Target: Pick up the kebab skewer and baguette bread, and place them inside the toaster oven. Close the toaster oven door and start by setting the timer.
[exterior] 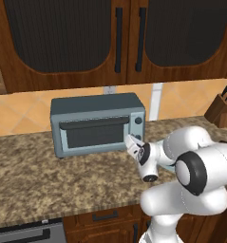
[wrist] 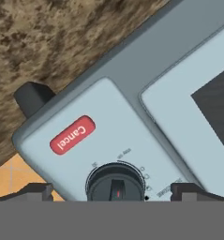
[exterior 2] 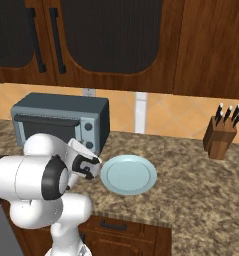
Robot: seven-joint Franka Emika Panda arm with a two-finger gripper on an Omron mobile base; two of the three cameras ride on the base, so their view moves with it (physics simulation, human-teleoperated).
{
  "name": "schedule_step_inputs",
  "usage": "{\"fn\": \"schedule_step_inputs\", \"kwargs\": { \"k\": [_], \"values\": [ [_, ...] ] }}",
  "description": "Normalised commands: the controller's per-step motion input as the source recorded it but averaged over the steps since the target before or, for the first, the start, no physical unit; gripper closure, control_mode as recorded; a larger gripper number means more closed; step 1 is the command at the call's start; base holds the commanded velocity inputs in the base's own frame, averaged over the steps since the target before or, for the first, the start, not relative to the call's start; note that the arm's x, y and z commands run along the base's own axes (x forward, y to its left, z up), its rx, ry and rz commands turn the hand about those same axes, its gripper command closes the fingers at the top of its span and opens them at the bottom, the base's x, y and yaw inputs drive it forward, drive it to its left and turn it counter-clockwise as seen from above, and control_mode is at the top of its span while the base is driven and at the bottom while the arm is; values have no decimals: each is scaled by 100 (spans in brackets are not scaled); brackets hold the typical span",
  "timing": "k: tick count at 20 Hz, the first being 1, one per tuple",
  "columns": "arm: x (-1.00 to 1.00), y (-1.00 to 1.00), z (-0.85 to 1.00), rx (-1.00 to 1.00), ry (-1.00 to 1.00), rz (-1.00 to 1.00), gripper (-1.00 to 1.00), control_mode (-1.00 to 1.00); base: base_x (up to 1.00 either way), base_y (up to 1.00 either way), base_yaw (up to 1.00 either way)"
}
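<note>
standing on the speckled stone counter, the toaster oven is seen with the toaster oven door shut upright against its front, the bar handle running along the top of the dark window. whatever lies inside cannot be made out through the dark glass, so the contents are left unstated. the gripper is held close in front of the right-hand knob panel, its jaws spread wide with nothing between them. in the hand view the two dark fingertips are placed to either side of a round black timer knob, apparently not touching it, though the contact is hard to judge at this angle. beside the knob on the pale panel a red cancel button is shown, and one dark foot of the oven is seen against the counter. in the right base view a pale blue plate is set on the counter just beside the oven's right side, with nothing on it. farther right, well apart, a wooden knife block is stood with several dark-handled knives slotted in it. dark wooden wall cabinets are hung above.
</note>
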Motion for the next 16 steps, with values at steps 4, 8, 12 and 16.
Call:
{"fn": "schedule_step_inputs", "kwargs": {
  "k": [4, 8, 12, 16],
  "values": [
    [2, 0, 27, 0, 0, 0, -100, -100, 0, 0, 0],
    [15, 0, -2, -1, 0, 0, -100, -100, 0, 0, 0],
    [8, 0, -12, -2, 0, 0, -100, -100, 0, 0, 0],
    [0, 0, -28, -3, 0, 1, -100, -100, 0, 0, 0]
  ]
}}
